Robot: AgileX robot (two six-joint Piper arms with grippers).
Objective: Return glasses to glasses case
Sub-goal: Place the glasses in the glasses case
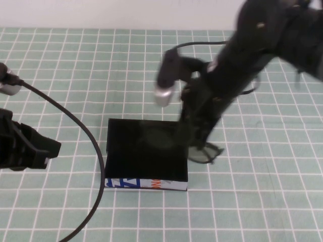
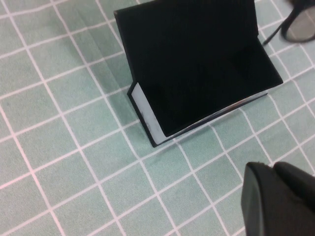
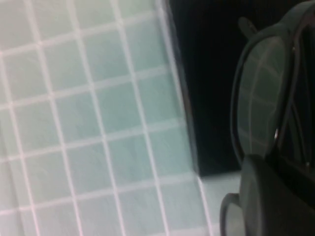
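Observation:
The glasses case (image 1: 145,151) lies open in the middle of the table, black inside, with its white side panel (image 1: 146,184) facing me. My right gripper (image 1: 195,137) reaches down at the case's right edge and is shut on the black glasses (image 1: 203,153), which hang partly over that edge. In the right wrist view one lens (image 3: 261,98) is over the dark case interior (image 3: 211,73), beside my fingers (image 3: 268,201). My left gripper (image 1: 48,150) is shut and empty, left of the case. The left wrist view shows the case (image 2: 197,73) and a lens (image 2: 299,27).
The table is covered by a green mat with a white grid (image 1: 60,75). A black cable (image 1: 81,131) curves from the left arm across the mat just left of the case. A silver-tipped part (image 1: 164,93) of the right arm hangs behind the case.

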